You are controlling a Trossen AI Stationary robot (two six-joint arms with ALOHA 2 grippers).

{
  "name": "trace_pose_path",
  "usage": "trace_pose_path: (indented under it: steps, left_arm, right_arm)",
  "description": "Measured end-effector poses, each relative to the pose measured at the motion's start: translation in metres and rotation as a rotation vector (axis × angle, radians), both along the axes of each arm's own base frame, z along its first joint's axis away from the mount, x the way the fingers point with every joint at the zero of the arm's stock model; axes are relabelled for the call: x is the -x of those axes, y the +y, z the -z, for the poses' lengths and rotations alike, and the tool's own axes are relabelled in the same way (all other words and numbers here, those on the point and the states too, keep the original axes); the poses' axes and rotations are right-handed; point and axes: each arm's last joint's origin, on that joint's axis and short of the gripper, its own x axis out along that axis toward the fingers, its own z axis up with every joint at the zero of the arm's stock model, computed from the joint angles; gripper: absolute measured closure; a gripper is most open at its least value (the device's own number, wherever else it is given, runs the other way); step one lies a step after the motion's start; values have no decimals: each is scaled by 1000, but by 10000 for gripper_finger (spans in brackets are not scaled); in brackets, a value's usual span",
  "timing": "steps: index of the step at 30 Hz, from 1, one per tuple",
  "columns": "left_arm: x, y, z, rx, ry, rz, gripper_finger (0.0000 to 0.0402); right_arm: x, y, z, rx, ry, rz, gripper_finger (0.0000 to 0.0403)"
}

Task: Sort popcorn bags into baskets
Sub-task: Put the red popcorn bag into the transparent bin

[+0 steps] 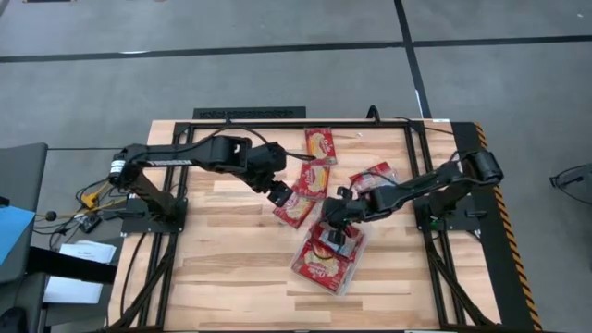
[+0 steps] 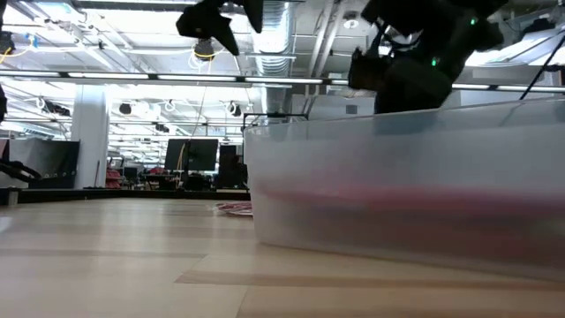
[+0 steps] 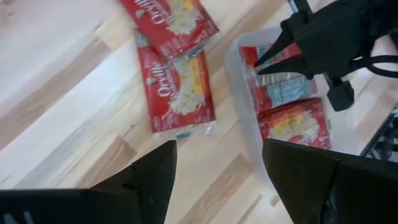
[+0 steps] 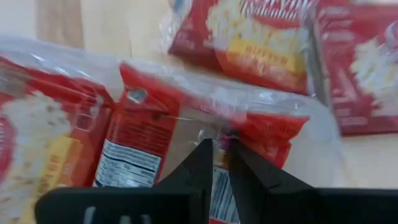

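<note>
Red popcorn bags lie flat on the wooden table: one at the far side [image 1: 321, 143], one below it [image 1: 313, 178], one nearer [image 1: 294, 211] and one to the right [image 1: 375, 178]. The clear basket [image 1: 344, 277] near the middle holds more bags [image 1: 319, 266]. My left gripper [image 1: 277, 192] hangs open above the table beside the nearer bag, holding nothing. My right gripper [image 1: 335, 222] reaches into the basket's far end, its fingers closed on a bag [image 4: 149, 134] there. My right gripper pinches the bag's clear wrapper [image 4: 219, 129] between its two fingertips, near the bag's middle, beside the white label. The fingers slant down from the table's right. The bag lies in the basket beside another bag [image 4: 37, 143].
The basket's frosted wall [image 2: 397, 177] fills the right of the low view. Two bags [image 3: 177, 93] lie just left of the basket. Black frame rails [image 1: 421, 148] border the table. Bare wood lies toward the near left.
</note>
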Motion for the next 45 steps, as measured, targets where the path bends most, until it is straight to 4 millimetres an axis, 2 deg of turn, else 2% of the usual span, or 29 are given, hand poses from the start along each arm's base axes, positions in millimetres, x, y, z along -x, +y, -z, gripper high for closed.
trace_pose_path:
  steps: [5, 9, 12, 16, 21, 25, 30, 35, 37, 45]
  left_arm:
    - [5, -7, -2, -6, 19, 8, 175]
    - [6, -12, -1, -24, 32, 18, 175]
    - [6, -15, 2, -67, 38, 11, 175]
    - [7, -18, 14, -100, 78, -4, 175]
    - [-2, -12, 53, -60, 52, -42, 175]
    - [-16, 9, 82, -39, -122, -108, 172]
    - [-21, 51, 107, -39, -352, -214, 147]
    - [-14, 92, 131, -47, -328, -321, 117]
    - [-20, 105, 138, -27, -356, -327, 110]
    - [-42, 133, 183, 73, -280, -333, 101]
  right_arm:
    - [0, 5, 14, -50, 78, -17, 336]
    - [10, 11, 7, -47, 113, -21, 337]
    - [17, 14, -8, -32, 77, -24, 337]
    - [28, 11, -38, -49, -6, -12, 337]
    - [53, 3, -80, -62, -115, 52, 336]
    - [78, -6, -106, -76, -198, 139, 318]
    - [102, -16, -127, -89, -295, 210, 253]
    - [117, -23, -138, -53, -351, 263, 178]
    - [120, -25, -138, -35, -349, 285, 158]
    - [122, -33, -132, 1, -280, 321, 143]
